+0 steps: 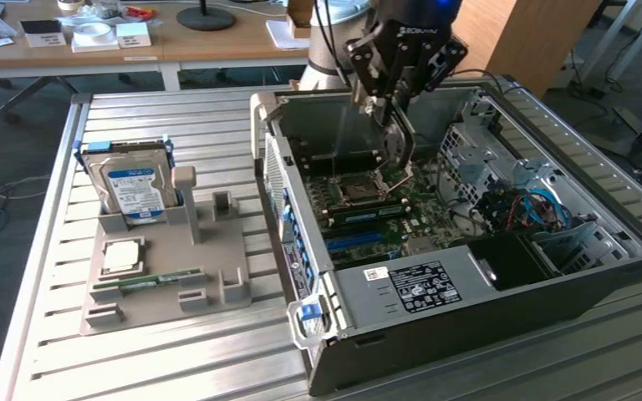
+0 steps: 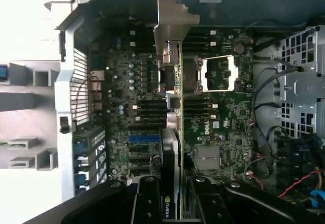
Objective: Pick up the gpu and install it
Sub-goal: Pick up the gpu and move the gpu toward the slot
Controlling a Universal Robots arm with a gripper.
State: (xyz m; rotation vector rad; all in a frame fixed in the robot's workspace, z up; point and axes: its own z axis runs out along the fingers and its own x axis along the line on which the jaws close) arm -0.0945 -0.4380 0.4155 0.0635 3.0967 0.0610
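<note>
Silver bracket leading, the gpu hangs edge-on, clamped between the jaws of the end effector. It is held over the open computer case, well above the motherboard beneath it.

We judge pickup done and the install step in hand, card not yet seated. Seating calls for the card's lower edge squared over an expansion slot; the blue slot lies just beside the card's line. The bracket must meet the case's rear wall.

Room: open above the end effector, case walls flanking. Loose cables lie well apart from the card.
</note>
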